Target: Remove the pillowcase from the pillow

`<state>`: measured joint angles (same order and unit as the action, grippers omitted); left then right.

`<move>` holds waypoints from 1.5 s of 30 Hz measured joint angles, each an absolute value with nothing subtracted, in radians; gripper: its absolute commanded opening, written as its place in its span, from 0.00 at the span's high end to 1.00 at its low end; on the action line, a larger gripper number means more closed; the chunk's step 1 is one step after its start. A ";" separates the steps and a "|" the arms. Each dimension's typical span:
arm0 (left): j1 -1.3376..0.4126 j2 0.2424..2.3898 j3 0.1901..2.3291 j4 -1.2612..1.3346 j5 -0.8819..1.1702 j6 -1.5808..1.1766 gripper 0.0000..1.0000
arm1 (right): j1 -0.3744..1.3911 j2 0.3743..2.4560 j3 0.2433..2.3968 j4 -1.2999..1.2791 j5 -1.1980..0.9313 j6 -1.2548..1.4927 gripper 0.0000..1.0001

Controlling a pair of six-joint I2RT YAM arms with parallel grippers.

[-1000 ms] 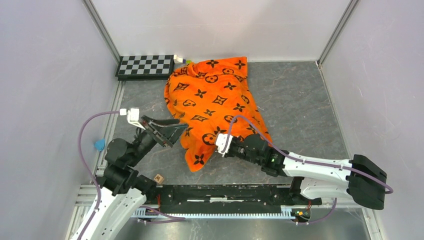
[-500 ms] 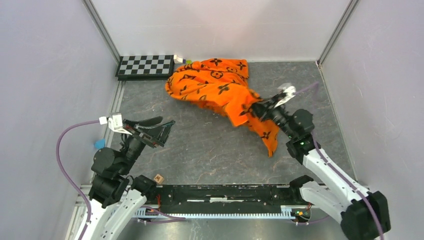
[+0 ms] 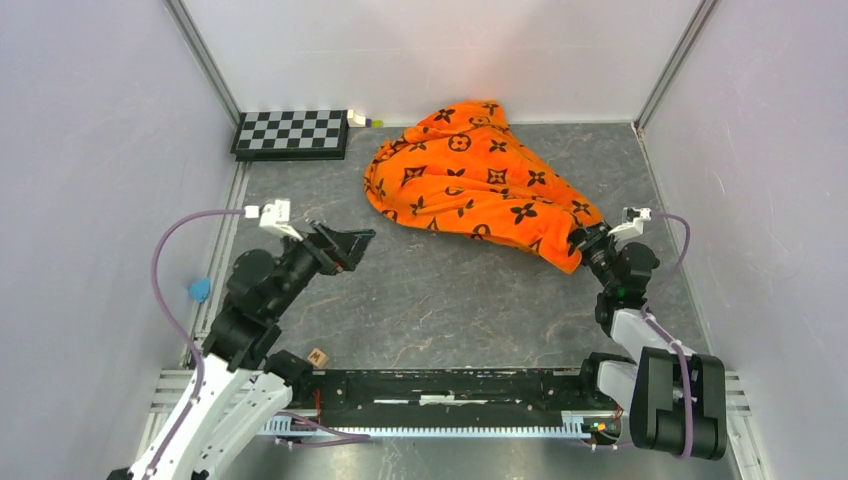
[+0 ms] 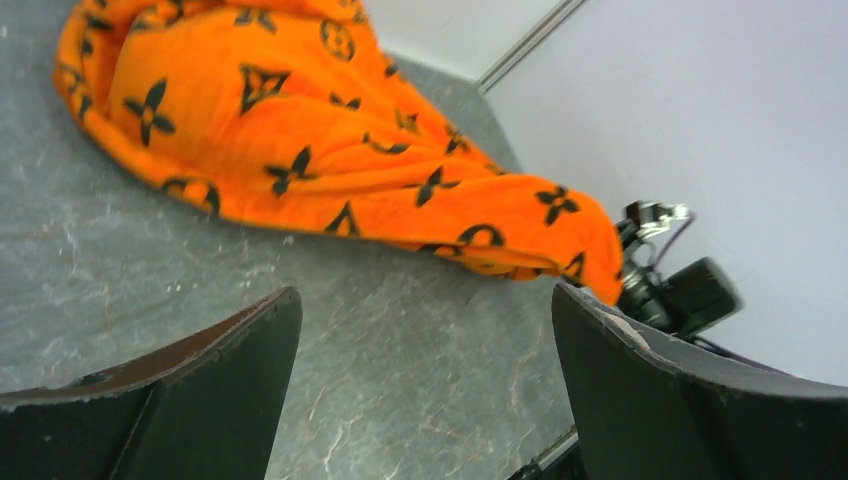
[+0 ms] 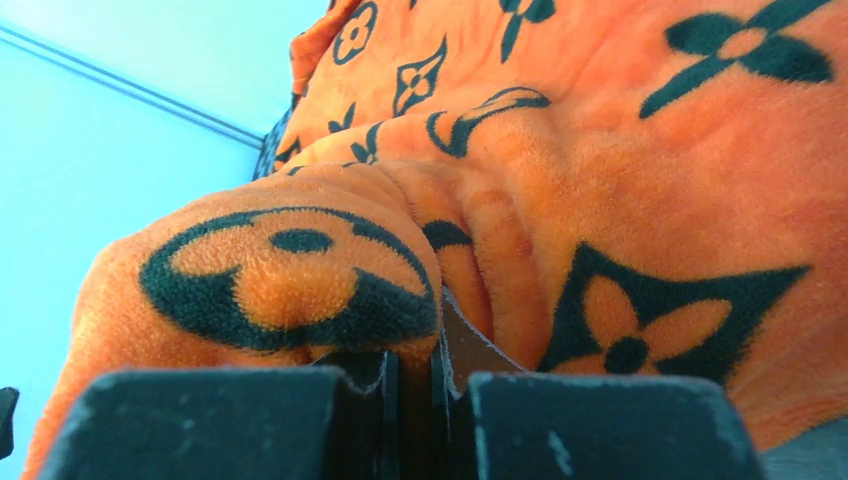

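The orange pillowcase [image 3: 470, 185] with black motifs lies stretched from the back middle of the table toward the right. It also shows in the left wrist view [image 4: 300, 150] and fills the right wrist view [image 5: 560, 180]. My right gripper [image 3: 584, 243] is shut on its near right corner, close to the right wall. The pillow is hidden; the bulge under the fabric at the back may be it. My left gripper [image 3: 345, 250] is open and empty, held above the bare table left of the pillowcase, its fingers [image 4: 230, 350] wide apart.
A black-and-white checkerboard [image 3: 291, 132] lies at the back left with a small white and green object [image 3: 362, 120] beside it. A small wooden cube [image 3: 318, 357] sits near the front rail. A blue object [image 3: 199, 289] lies by the left wall. White walls enclose the table.
My right gripper has dragged the pillowcase corner from the front middle out to the right wall, stretching the fabric rightward. My left arm stayed at the left with its gripper open.
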<state>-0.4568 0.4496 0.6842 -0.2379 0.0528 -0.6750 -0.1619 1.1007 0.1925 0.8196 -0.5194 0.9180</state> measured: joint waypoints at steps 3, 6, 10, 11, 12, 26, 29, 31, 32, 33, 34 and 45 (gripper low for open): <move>-0.457 0.555 0.679 -0.237 0.054 -0.689 0.00 | -0.172 1.052 0.227 0.696 -0.485 0.850 1.00; -0.457 0.668 0.670 -0.215 0.063 -0.714 0.00 | -0.181 1.006 0.287 0.554 -0.410 0.759 1.00; -0.457 0.814 0.657 -0.154 0.095 -0.754 0.00 | -0.193 0.987 0.322 0.469 -0.364 0.665 1.00; -0.457 0.842 0.654 -0.136 0.105 -0.764 0.00 | -0.194 0.985 0.323 0.456 -0.368 0.644 1.00; -0.457 0.877 0.651 -0.114 0.112 -0.773 0.00 | -0.194 0.983 0.323 0.447 -0.374 0.628 1.00; -0.452 1.523 0.647 0.430 0.123 -1.186 0.02 | -0.194 0.880 0.324 0.376 -0.388 0.513 1.00; -0.440 1.637 0.649 0.527 0.112 -1.249 0.16 | -0.194 0.874 0.324 0.370 -0.388 0.498 1.00; -0.432 1.710 0.652 0.590 0.105 -1.289 0.41 | -0.194 0.871 0.324 0.369 -0.388 0.491 1.00; -0.429 1.742 0.652 0.625 0.104 -1.304 0.57 | -0.195 0.870 0.324 0.369 -0.389 0.488 1.00; -0.426 1.768 0.654 0.654 0.102 -1.317 0.73 | -0.195 0.869 0.324 0.369 -0.390 0.487 1.00; -0.422 1.790 0.657 0.680 0.100 -1.328 0.82 | -0.195 0.869 0.324 0.369 -0.392 0.487 1.00; -0.377 1.735 0.725 0.732 0.098 -1.275 0.98 | -0.197 0.868 0.324 0.369 -0.409 0.484 1.00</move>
